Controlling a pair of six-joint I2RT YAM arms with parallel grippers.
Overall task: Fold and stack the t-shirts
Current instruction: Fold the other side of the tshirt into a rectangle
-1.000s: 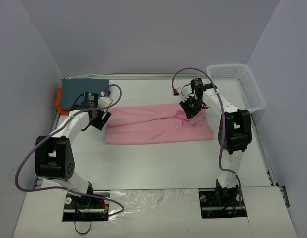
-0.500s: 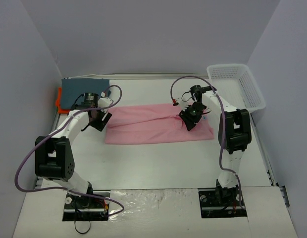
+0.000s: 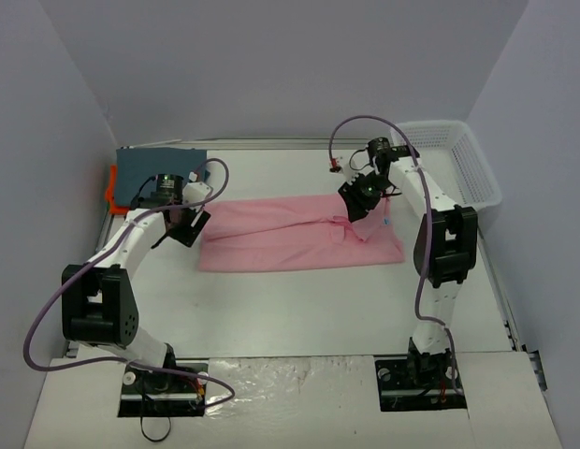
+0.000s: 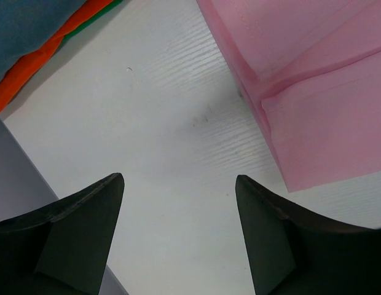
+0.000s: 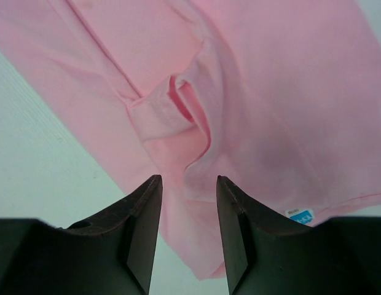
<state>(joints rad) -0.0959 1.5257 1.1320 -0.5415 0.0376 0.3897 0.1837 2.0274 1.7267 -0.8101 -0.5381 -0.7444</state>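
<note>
Table: white, bears everything.
Pink t-shirt: folded into a long band across the middle.
Right arm: stretched forward, elbow high. The right gripper tilts down over the band's right part, fingers apart, gripping nothing.
Left arm: bent. The left gripper is above bare table just off the band's left end, fingers wide apart.
Slate t-shirt: lies on the orange t-shirt, far-left corner.

The pink t-shirt, folded into a long flat band, lies with its right end under the right gripper, where a small pucker stands up. Its left end lies just beside the left gripper. Beyond that gripper, the folded blue-grey t-shirt rests on the orange t-shirt.
</note>
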